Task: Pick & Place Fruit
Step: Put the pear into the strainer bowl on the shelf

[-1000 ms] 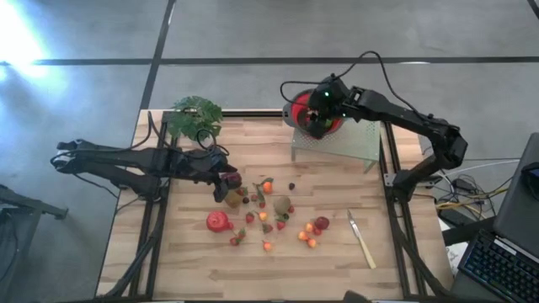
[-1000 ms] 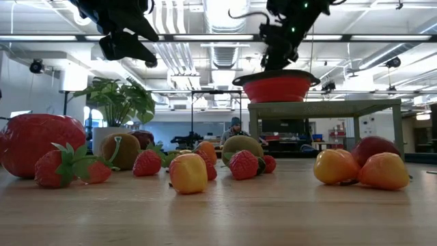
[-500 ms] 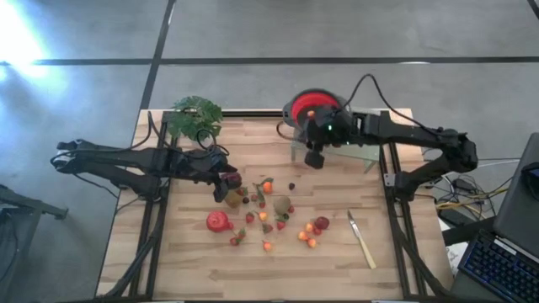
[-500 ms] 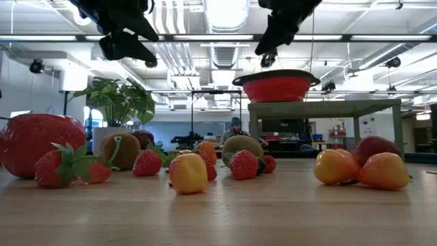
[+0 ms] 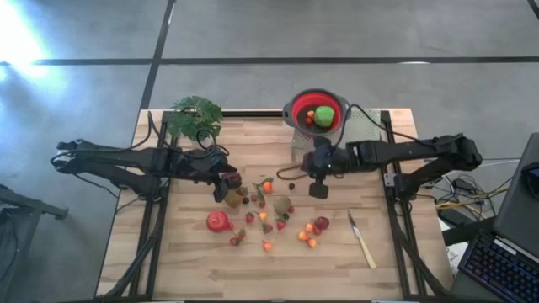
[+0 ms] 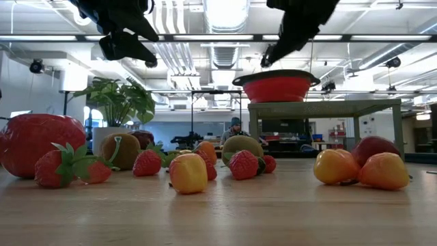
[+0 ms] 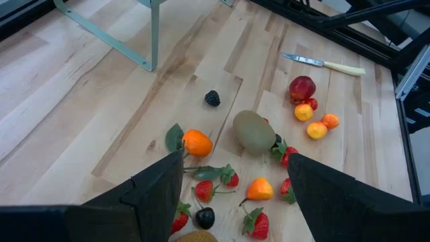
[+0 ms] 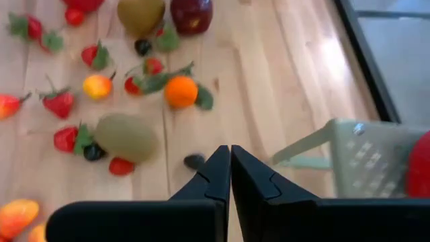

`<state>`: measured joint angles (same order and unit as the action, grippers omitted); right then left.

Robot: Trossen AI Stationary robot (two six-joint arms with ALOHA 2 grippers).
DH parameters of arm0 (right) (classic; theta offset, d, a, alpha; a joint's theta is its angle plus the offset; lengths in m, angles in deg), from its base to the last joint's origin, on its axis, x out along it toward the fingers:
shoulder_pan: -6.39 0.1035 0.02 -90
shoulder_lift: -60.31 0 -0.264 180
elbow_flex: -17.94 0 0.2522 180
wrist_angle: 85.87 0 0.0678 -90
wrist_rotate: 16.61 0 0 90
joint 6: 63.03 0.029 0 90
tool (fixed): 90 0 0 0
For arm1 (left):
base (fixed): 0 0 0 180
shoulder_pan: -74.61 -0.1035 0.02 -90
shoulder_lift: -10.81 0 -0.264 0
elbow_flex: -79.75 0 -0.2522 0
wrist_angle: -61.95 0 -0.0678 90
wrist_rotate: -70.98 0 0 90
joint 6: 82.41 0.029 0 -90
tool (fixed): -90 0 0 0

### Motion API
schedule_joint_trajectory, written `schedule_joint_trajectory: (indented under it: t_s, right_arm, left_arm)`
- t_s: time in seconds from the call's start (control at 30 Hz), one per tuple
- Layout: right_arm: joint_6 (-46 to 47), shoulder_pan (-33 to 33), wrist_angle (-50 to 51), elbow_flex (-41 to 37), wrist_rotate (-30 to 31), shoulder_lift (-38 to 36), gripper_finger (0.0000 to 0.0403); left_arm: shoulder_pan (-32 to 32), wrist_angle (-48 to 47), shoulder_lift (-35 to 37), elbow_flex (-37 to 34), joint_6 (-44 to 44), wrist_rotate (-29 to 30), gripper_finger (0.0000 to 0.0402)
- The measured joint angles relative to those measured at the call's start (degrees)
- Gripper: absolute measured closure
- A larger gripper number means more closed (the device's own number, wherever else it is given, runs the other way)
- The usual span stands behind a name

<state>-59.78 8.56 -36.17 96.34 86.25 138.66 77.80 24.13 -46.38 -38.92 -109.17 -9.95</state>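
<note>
Several small toy fruits (image 5: 269, 210) lie scattered on the middle of the wooden table, among them an orange (image 7: 197, 142), a kiwi (image 7: 254, 131), a blackberry (image 8: 194, 160) and a large red one (image 5: 219, 221). A green fruit (image 5: 324, 116), an orange fruit and a small red one lie in the red bowl (image 5: 316, 101). My left gripper (image 5: 227, 181) hangs open above the left end of the scatter, with nothing between its fingers (image 7: 158, 195). My right gripper (image 5: 318, 188) is shut and empty. It hangs above bare table between the fruit and the bowl's stand, and shows in the right wrist view (image 8: 230, 181).
The red bowl stands on a pale green raised stand (image 5: 358, 145) at the far right. A pale-handled knife (image 5: 362, 240) lies near the right edge. A leafy potted plant (image 5: 195, 114) stands at the far left corner. Bare wood lies along the near edge.
My right gripper has swung away from above the red bowl toward the table's near edge and sunk a little. It now hangs over the table beside the fruit. The inside of the bowl, with its three fruits, has come into view.
</note>
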Motion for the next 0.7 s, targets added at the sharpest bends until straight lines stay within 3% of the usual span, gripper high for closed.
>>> schedule_joint_trajectory:
  t_s: [0.5,0.7]
  right_arm:
    - [7.9,7.9,-0.8,-4.4,1.0,-1.4,0.0394]
    - [10.3,11.7,-0.7,-5.3,6.3,-3.5,0.0394]
  left_arm:
    - [0.0,0.0,0.0,0.0,0.0,0.0,0.0128]
    - [0.0,0.0,0.0,0.0,0.0,0.0,0.0128]
